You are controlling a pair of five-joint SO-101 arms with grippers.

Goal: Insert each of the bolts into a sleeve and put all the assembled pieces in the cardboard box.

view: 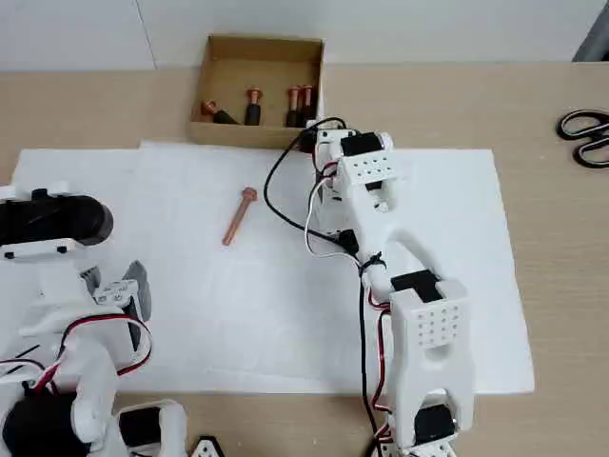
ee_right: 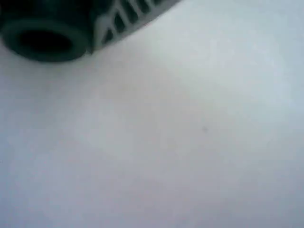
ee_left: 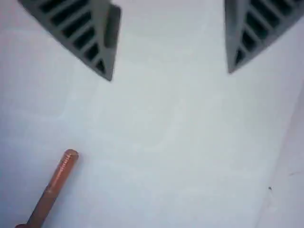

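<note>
Only loose bolt (view: 239, 216) lies flat on the white sheet (view: 428, 238), apart from the cardboard box (view: 257, 40). It's likely rigid, light, smooth and prone to rolling. Left claw (ee_left: 169, 71) is spread wide and empty, hovering near one end of it; I'd pinch mid-shank, across the axis. Right claw (view: 322, 143) looks clamped on a black sleeve (ee_right: 45, 40), bore exposed.
</note>
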